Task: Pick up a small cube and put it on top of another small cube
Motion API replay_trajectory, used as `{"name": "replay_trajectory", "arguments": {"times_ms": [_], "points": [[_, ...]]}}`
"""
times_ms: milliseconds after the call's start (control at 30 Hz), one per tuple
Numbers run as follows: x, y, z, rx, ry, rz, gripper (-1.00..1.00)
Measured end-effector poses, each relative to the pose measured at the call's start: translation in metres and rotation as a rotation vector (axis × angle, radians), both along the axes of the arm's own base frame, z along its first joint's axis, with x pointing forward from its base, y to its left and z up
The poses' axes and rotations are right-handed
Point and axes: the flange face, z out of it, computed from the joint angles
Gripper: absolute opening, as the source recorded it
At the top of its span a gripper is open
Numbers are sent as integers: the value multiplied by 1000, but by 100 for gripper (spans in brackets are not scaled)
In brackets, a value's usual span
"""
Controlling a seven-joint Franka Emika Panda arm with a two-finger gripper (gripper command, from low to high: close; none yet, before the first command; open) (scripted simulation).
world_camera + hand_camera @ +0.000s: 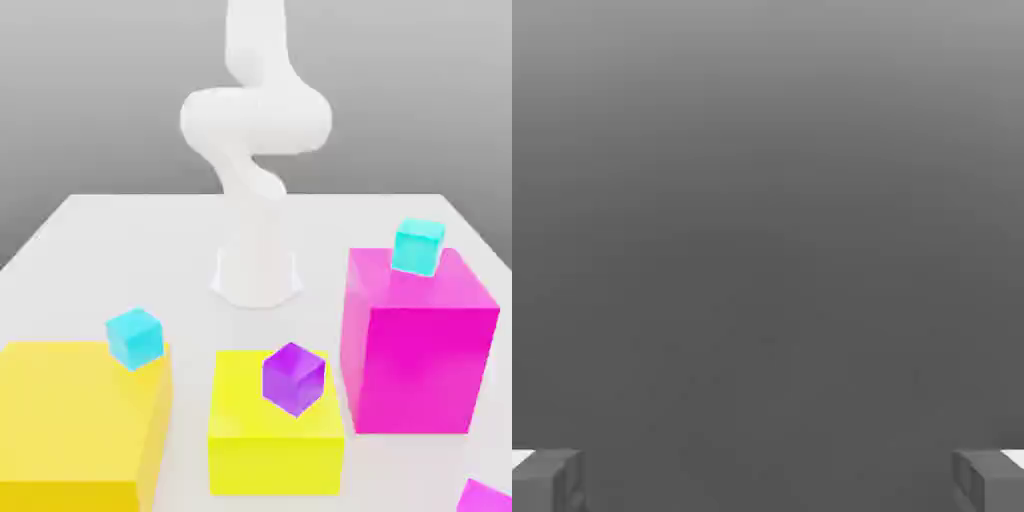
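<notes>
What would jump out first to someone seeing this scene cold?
Probably the big magenta block at the exterior view's right, with a small cyan cube on top. Next, the two yellow blocks in front: the middle one carries a purple cube, the left one another cyan cube.

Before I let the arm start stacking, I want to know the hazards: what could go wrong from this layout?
1. The small pink cube lies at the table's near corner, cut by the frame edge; a nudge could push it off.
2. The purple cube and both cyan cubes perch on big blocks, near edges; placing on one could knock it down.
3. The open gripper faces only grey background, so its approach starts without sight of any cube.
</notes>
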Motion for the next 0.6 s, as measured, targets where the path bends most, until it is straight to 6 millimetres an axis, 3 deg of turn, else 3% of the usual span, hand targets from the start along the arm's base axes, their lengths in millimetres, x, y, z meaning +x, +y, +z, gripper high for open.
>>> {"name": "replay_trajectory", "arguments": {"times_ms": [300,600], "points": [[74,25,-73,-90,129,389,0],[129,67,-159,-190,210,759,0]]}}
